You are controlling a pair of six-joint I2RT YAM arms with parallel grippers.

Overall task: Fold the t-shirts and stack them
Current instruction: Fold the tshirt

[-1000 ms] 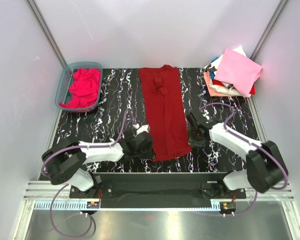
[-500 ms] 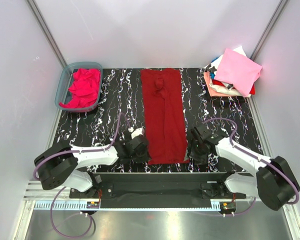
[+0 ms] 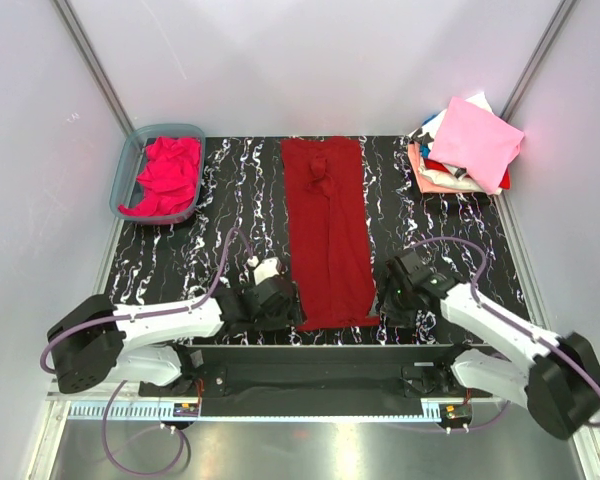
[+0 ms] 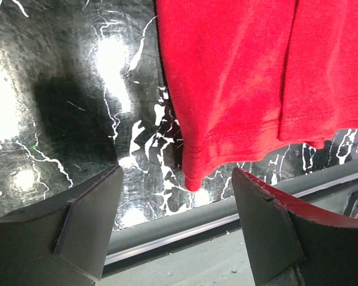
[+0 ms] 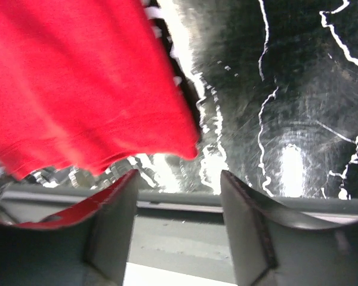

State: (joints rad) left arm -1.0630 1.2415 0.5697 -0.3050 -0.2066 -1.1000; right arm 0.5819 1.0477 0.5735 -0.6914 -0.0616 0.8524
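While both arms flank its near hem, dark crimson t-shirt (image 3: 327,235) lies flat mid-table as a narrow strip, sleeves folded in. L gripper (image 3: 276,300) & R gripper (image 3: 396,293) sit at hem corners, jaws wide, holding nothing, prob. lined up for next fold. Folded stack (image 3: 467,148) waits far right.

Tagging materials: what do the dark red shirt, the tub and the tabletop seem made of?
Dark red shirt: matte knit cloth, stitched hem. Tub: translucent blue-grey plastic, seemingly. Tabletop: glossy black with white veins, glare spots; stone or laminate, cannot tell.
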